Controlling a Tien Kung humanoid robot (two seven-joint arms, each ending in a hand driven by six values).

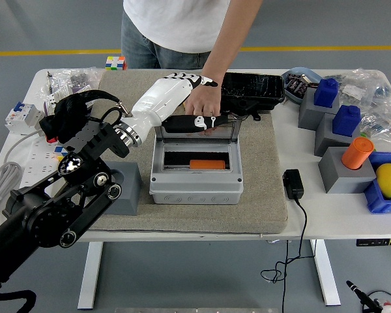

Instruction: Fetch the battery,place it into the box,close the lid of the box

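With the orange battery (202, 164) already inside the grey box (195, 189), the left hand (182, 107) curls over the raised lid (199, 132) beside a person's hand (204, 104), which it could pinch while closing.

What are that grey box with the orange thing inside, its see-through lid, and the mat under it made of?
The grey box looks like moulded matte plastic: even colour, rounded corners. Its lid seems clear, smooth plastic in a dark frame, since things show through it. The mat looks like felt or coarse fabric, with a dull, speckled grey-brown surface. The orange battery looks smooth; its material is unclear.
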